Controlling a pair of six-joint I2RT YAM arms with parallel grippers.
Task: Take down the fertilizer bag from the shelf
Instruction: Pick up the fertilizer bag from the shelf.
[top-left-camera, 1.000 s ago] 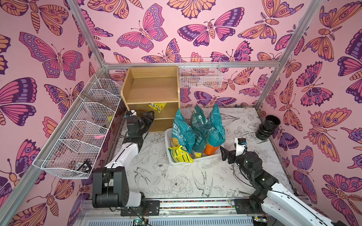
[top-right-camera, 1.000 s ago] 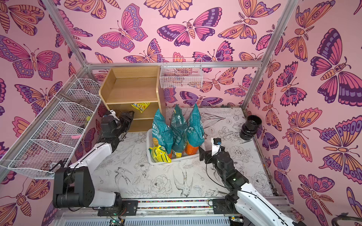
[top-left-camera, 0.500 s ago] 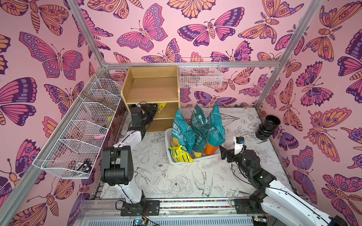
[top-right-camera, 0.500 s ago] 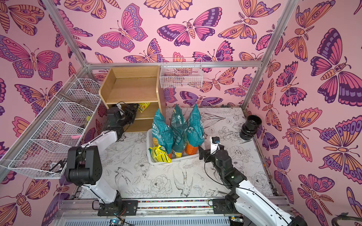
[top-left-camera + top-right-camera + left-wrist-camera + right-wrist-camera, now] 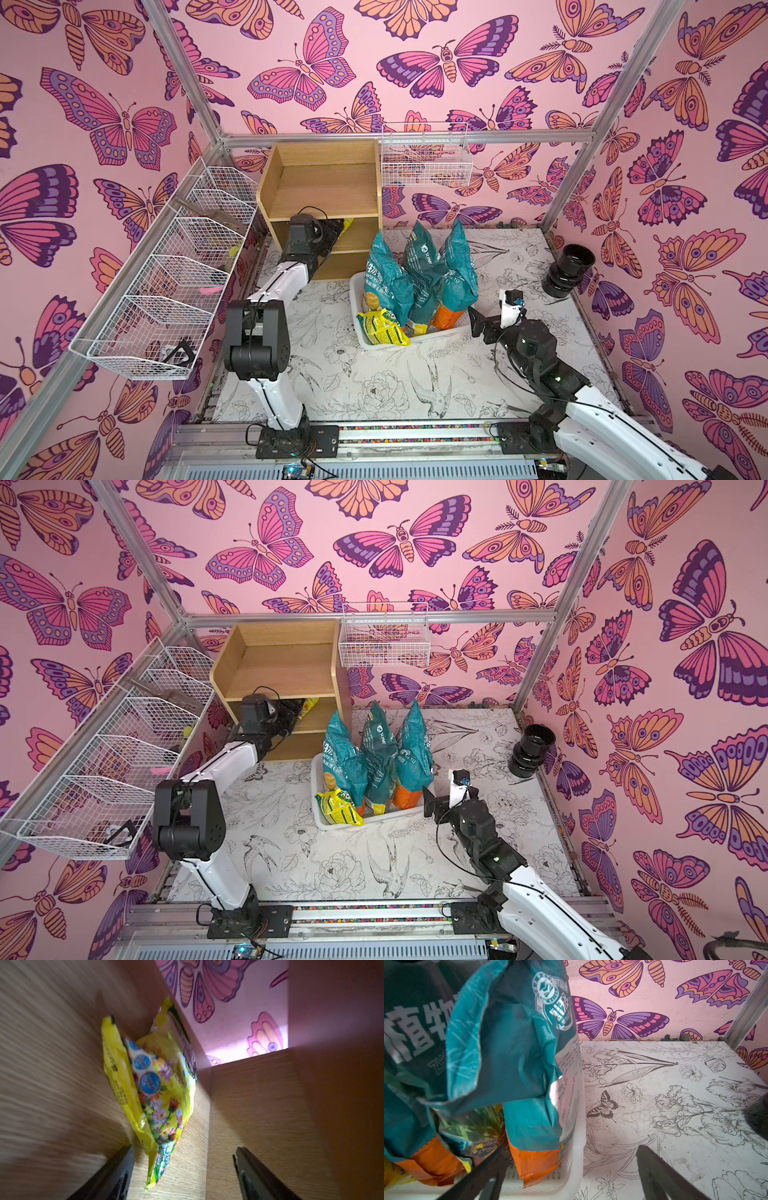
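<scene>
The left pincer (image 5: 182,1149) reaches into the middle tier of the light-wood shelf (image 5: 320,187), its jaws spread wide and closed on nothing. The yellow, flower-printed fertilizer bag (image 5: 153,1088) lies on that tier's board straight ahead of this pincer. The near end of the bag pokes in between the jaws, closer to one black finger (image 5: 116,1169) than to the other, and whether it touches that finger cannot be told. The bag's far end leans against the low strip along the shelf's back, deeper in than the pincer. In both top views only a yellow corner of the bag (image 5: 309,706) shows past the pincer's tip. Further right, the right pincer (image 5: 572,1148) hovers low over the worktop (image 5: 374,386), jaws likewise wide apart and holding nothing. Directly in front of it stands the white basket (image 5: 577,1157), whose corner falls between the two fingers without clear contact. The upright teal bags (image 5: 415,270) rise in that basket beyond this pincer.
</scene>
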